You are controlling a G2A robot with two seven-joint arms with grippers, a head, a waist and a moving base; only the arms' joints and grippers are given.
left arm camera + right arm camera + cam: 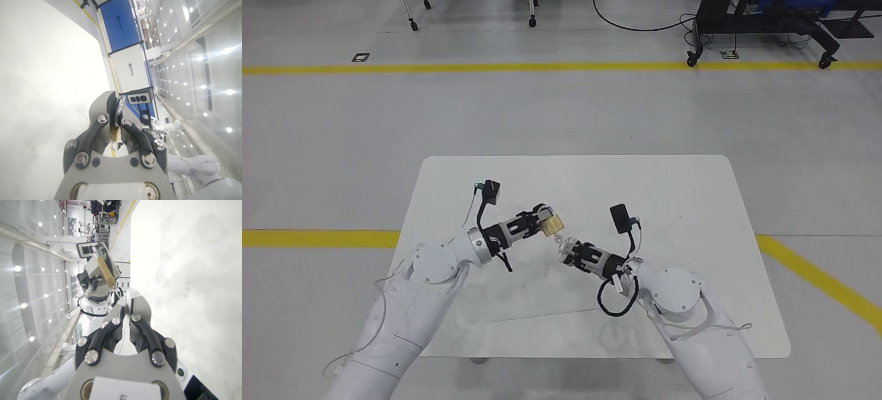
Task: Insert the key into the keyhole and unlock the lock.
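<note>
Above the middle of the white table [662,185], my left gripper [542,222] is shut on a brass padlock [553,225]. In the left wrist view the padlock [115,133] sits between the pads with its silver shackle [120,106] sticking out past the fingertips. My right gripper [570,248] is shut on the key, just below and right of the lock. The right wrist view shows the padlock [105,271] held by the other arm, with the key's thin blade [116,291] running from my right gripper [126,298] up to the lock's lower end, where it meets the keyhole.
The table's surface around both arms is bare. Yellow floor lines [542,67] run behind and beside the table. A dark wheeled frame [762,30] stands on the floor at the far right.
</note>
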